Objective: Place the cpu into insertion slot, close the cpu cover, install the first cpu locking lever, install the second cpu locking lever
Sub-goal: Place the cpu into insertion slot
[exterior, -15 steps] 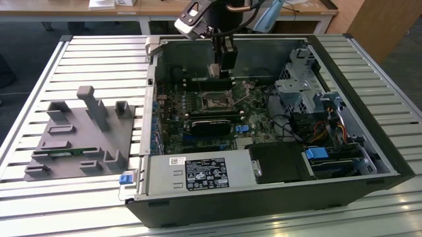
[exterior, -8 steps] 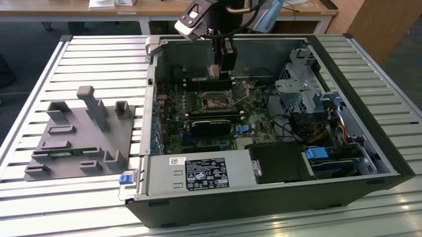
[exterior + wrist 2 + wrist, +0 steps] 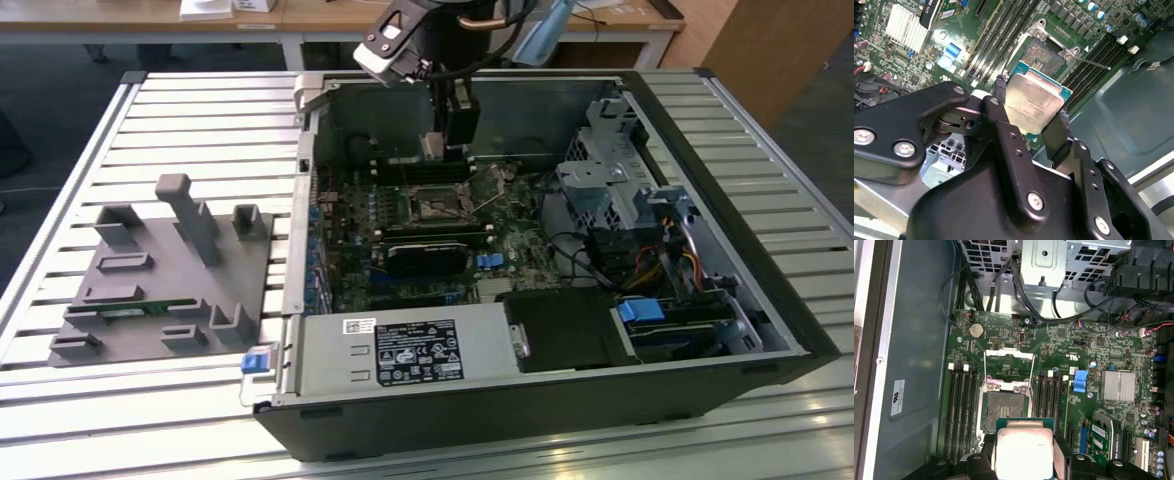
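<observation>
Above the open computer case [image 3: 534, 410], in the exterior view, the gripper [image 3: 447, 152] was seen hanging over the green board [image 3: 350, 255], near the socket [image 3: 434, 207] and on its far side. A grey tray [image 3: 160, 285] of holders was set on the slatted table [image 3: 80, 140] at the exterior view's left, well apart from the case.

In the second wrist view, the cpu [image 3: 1031, 102] was seen clamped by two opposite edges between the black fingers [image 3: 1056, 135], with its dull metal top turned toward the camera. It was held over the board, close to the socket [image 3: 1046, 57] but not seated in it.

In the first wrist view, the cpu [image 3: 1024, 450] was shown gripped between the fingers [image 3: 1061, 460], just beside the socket [image 3: 1003, 412], whose bed was left bare. The cpu cover [image 3: 1006, 386] was seen swung up and open at the socket's far edge, and two thin wire levers [image 3: 984, 371] were found unlatched, one along each side of it.
</observation>
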### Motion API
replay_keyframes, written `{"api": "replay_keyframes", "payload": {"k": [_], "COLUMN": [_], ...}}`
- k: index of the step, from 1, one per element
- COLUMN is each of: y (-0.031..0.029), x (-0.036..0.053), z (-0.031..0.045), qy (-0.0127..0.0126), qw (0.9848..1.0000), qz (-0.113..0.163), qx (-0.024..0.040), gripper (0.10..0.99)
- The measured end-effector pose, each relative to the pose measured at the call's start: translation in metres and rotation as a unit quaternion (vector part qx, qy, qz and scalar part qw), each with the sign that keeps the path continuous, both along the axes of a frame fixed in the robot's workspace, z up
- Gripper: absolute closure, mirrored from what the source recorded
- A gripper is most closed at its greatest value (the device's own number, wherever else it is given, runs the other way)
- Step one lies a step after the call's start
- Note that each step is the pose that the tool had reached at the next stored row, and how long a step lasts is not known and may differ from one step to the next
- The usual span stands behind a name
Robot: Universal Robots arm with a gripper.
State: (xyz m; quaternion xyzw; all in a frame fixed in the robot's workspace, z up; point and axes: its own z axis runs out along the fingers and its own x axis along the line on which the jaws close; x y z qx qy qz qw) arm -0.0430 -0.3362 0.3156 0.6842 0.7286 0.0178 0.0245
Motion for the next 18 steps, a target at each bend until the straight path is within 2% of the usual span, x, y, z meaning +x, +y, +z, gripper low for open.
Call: {"api": "replay_keyframes", "payload": {"k": [6,12,18], "y": [0.0000,0.0006,0.0050], "x": [0.0000,0.0000,0.0006], "z": [-0.0032,-0.0137,-0.0235], "qy": [-0.0001,0.0005,0.0005], "qw": [1.0000,1.0000,1.0000], "qz": [0.000,0.000,-0.005], "qx": [0.0001,0.0001,0.0002], "gripper": [0.545,0.545,0.545]}}
